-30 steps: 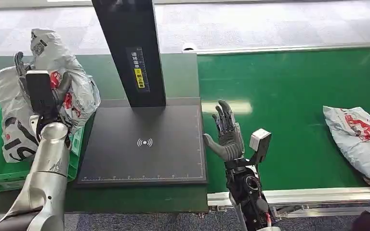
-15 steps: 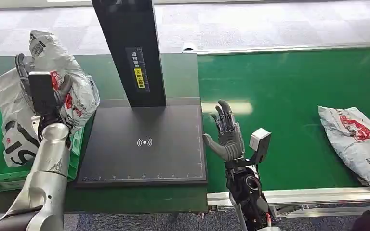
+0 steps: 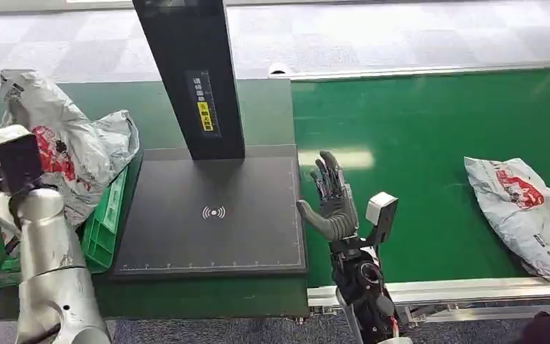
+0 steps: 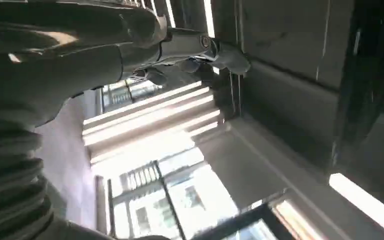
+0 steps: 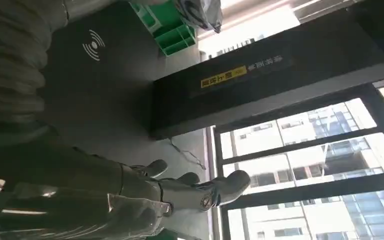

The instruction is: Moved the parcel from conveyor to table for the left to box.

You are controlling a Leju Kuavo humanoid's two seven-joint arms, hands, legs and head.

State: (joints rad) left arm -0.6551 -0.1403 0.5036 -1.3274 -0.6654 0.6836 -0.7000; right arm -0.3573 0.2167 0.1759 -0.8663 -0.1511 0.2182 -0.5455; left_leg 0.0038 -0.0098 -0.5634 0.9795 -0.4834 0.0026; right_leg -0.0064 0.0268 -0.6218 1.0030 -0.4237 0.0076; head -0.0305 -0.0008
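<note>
- Nearest, the right hand (image 3: 333,204) stands empty, fingers spread, at the conveyor's (image 3: 430,143) edge beside the scan table (image 3: 215,244).
- The left hand (image 4: 130,45) holds nothing, fingers apart.
- Farther right, a parcel (image 3: 523,204) waits on the belt, shifted slightly left.
- Farthest left, bagged parcels (image 3: 71,154) already fill the green box (image 3: 104,222).

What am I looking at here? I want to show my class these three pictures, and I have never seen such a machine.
This is a humanoid robot with two silver arms. The wide picture is from its head, looking down; the other two come from cameras at its wrists and are turned oddly. Its right robot hand is raised, fingers apart, holding nothing, beside a black scanning pad under a dark post. On the green conveyor belt lies a grey parcel bag. At the left stands a green crate with another grey bag. The left robot hand shows in its wrist picture; what it holds, if anything, I cannot tell.
</note>
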